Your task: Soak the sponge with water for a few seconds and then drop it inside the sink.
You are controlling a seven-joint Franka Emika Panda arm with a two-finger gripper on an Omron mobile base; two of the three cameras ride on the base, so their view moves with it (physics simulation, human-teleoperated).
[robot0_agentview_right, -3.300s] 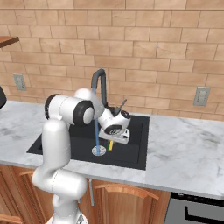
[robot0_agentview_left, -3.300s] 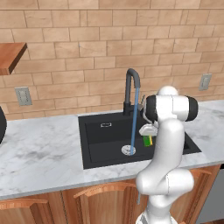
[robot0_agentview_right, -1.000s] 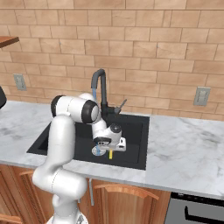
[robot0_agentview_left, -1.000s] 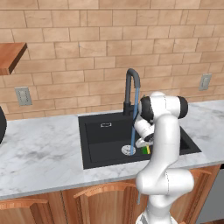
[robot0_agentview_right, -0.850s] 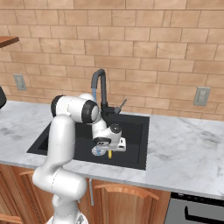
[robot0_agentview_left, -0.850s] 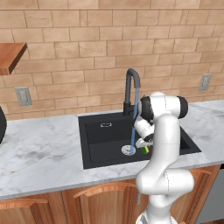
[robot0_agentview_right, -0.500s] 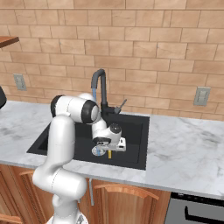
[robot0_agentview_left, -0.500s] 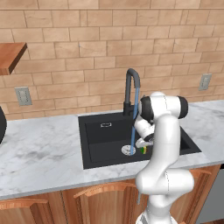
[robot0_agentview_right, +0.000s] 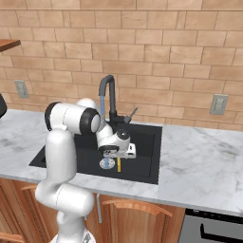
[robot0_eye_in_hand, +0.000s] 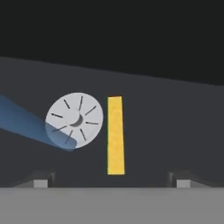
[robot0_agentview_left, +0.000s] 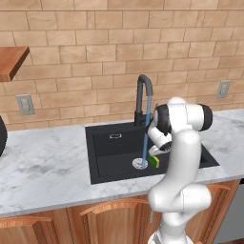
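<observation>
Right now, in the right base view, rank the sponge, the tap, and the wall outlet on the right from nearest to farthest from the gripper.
1. The sponge, just below the gripper, on the sink floor.
2. The tap, behind it, at the sink's back edge.
3. The wall outlet, far right on the brick wall.

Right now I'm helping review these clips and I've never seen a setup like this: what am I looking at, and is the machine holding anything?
This is a rendered kitchen. The white machine is a robot arm on a mobile base; its two-finger gripper reaches down into the black sink. Two pictures come from cameras behind the arm, to its left and right. The third looks along the gripper from the hand itself, with the dark fingertips at the bottom. A thin stream of water runs from the tap onto the silver drain. The fingers stand wide apart and hold nothing. The sponge sits apart between them, beside the drain, showing its yellow side.
</observation>
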